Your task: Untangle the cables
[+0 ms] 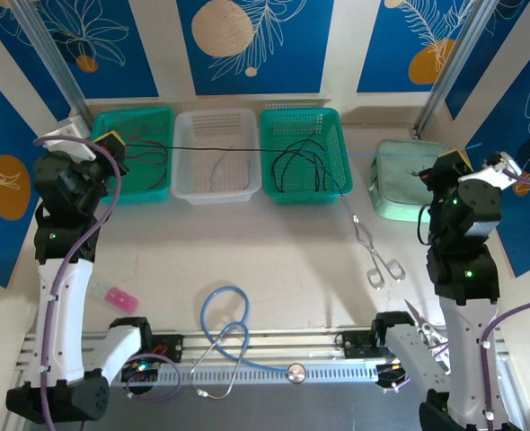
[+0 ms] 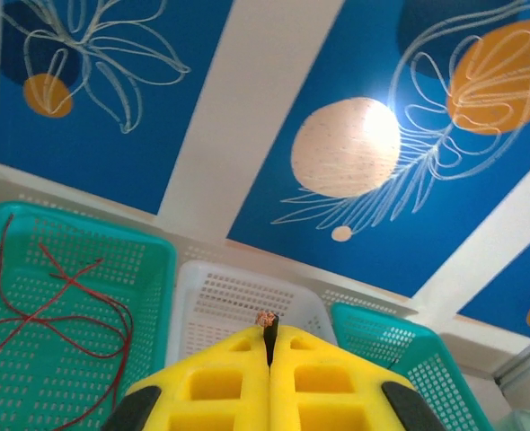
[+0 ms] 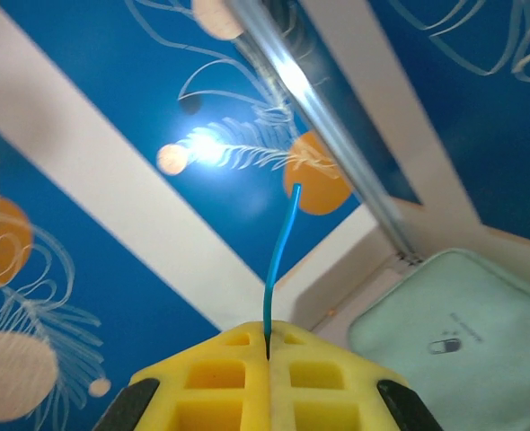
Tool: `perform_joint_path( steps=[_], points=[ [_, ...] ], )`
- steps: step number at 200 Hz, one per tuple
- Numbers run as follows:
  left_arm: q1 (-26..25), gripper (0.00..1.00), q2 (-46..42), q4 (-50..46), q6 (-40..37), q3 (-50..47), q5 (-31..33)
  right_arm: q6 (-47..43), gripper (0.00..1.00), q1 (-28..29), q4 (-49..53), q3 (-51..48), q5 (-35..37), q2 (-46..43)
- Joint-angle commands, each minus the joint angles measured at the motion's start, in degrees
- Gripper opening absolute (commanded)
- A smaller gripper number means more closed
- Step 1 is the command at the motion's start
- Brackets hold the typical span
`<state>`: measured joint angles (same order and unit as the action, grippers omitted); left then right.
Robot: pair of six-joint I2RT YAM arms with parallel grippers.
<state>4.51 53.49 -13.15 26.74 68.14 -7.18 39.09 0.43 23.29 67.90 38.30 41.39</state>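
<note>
Yellow pads of my left gripper (image 2: 268, 346) sit closest to the wrist camera, pressed together and pinching a black cable (image 2: 268, 328). Its bare copper tip pokes just past the pads and points forward, toward the baskets. From above, the cable leaves this gripper and runs straight and taut to its right, with its long axis along the row of baskets. It crosses over the white basket (image 1: 216, 197) and drops into the right-hand green basket (image 1: 305, 114), where it meets a loose tangle (image 1: 292, 162) of black loops.

Below the left gripper and to its left, a red cable (image 2: 58, 310) lies slack in wandering loops. It rests on the floor of the left-hand green basket (image 2: 153, 265), apart from the black tip.

My right gripper (image 3: 267, 339) is clamped tight too, on a blue cable (image 3: 279, 242). The free end rises out of the pads nearly upright, bends a little to the right, and points up at the wall (image 3: 112, 296). From above, a thin blue line stretches from this gripper to its left, toward the right-hand green basket and roughly in line with the black cable. Where it ends there I cannot tell.

Just beyond this gripper and to its right, a pale green pouch (image 3: 463, 314) lies flat on the desk (image 1: 274, 260). Farthest off, past both grippers, the wall is blue with cream and orange leaf prints.
</note>
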Motion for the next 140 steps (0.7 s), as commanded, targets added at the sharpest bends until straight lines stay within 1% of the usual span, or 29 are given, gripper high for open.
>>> perform_joint_path(
  steps=[1,17,32,46,78,91,113,126,140],
  points=[
    [5.2,0.0,0.7,2.4,4.0,-2.7,-1.9,1.4,0.0,-1.8,2.3,2.2,6.5,-0.8],
    [8.8,0.0,0.6,4.1,7.7,-5.2,-3.0,1.6,0.0,-2.9,3.1,2.5,7.7,-1.1],
    [10.5,0.0,0.1,5.1,10.2,-7.4,-1.9,2.1,0.0,-3.7,4.1,2.6,9.7,-1.5],
    [11.1,0.0,-0.6,5.6,11.4,-9.0,-0.5,3.0,0.0,-4.4,5.1,2.7,11.6,-1.8],
    [11.6,0.0,-3.0,6.1,12.5,-12.4,6.0,3.9,0.0,-5.8,6.1,2.8,14.2,-2.5],
    [12.1,0.0,-3.7,7.6,12.5,-13.9,6.3,4.1,0.0,-6.4,6.3,2.8,14.4,-2.6],
    [13.1,0.0,-3.4,6.6,12.5,-14.2,7.6,5.0,0.0,-7.0,7.6,3.2,16.5,-2.5],
    [14.5,0.0,-3.4,7.0,14.1,-15.6,8.4,4.9,0.0,-7.4,7.8,3.1,18.0,-2.6],
    [15.5,0.0,-3.4,7.4,16.2,-17.4,9.2,4.0,0.0,-8.4,7.5,2.9,17.8,-2.6]
  ],
)
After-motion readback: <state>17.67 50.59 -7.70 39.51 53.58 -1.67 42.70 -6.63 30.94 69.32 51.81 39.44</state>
